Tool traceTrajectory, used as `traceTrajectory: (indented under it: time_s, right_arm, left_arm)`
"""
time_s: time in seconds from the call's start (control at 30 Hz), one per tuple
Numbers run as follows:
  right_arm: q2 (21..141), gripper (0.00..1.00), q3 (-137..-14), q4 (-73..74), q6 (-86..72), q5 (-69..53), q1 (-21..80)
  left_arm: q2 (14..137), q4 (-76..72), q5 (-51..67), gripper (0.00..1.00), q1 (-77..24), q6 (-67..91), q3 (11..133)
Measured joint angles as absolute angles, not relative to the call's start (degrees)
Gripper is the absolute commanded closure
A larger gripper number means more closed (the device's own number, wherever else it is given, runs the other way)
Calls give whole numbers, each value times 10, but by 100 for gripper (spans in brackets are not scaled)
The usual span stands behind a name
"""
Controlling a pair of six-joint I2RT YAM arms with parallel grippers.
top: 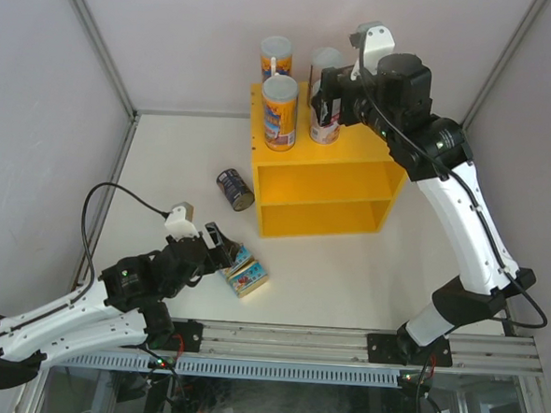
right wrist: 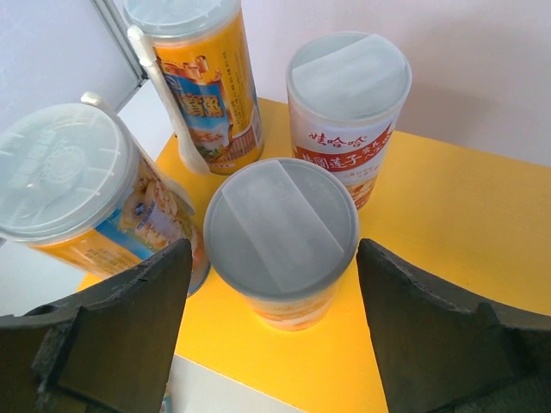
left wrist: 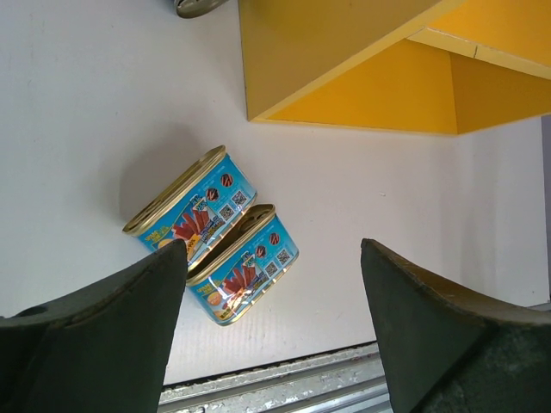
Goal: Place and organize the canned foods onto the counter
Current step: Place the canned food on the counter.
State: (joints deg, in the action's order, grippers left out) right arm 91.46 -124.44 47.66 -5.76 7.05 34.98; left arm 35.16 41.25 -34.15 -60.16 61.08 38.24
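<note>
R hand (right wrist: 274, 258): spread, astride pink-white tube (right wrist: 280, 215) atop yellow box (top: 324, 181), no contact. L hand (left wrist: 274, 249): spread, empty, over blue tins (left wrist: 189, 202) front-left of box.

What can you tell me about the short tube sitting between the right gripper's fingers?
The short tube is a round container with a cloudy white plastic lid crossed by a flat band; its white body shows pink-orange print. It stands upright on top of the yellow box, near an edge. The right gripper straddles it, fingers open with a gap on each side, so nothing grips it. A tall tube stands close beside it; whether they touch is unclear.
</note>
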Motion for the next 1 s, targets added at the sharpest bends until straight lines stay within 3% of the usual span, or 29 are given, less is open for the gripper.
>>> traceTrajectory:
  time_s: [0.63, 1.0]
  right_arm:
    - [859, 23, -1244, 475, -52, 100, 395]
    - [797, 23, -1226, 470, -37, 171, 488]
  left_arm:
    - [347, 452, -339, 14, -592, 671, 382]
    - [372, 456, -298, 13, -571, 673, 382]
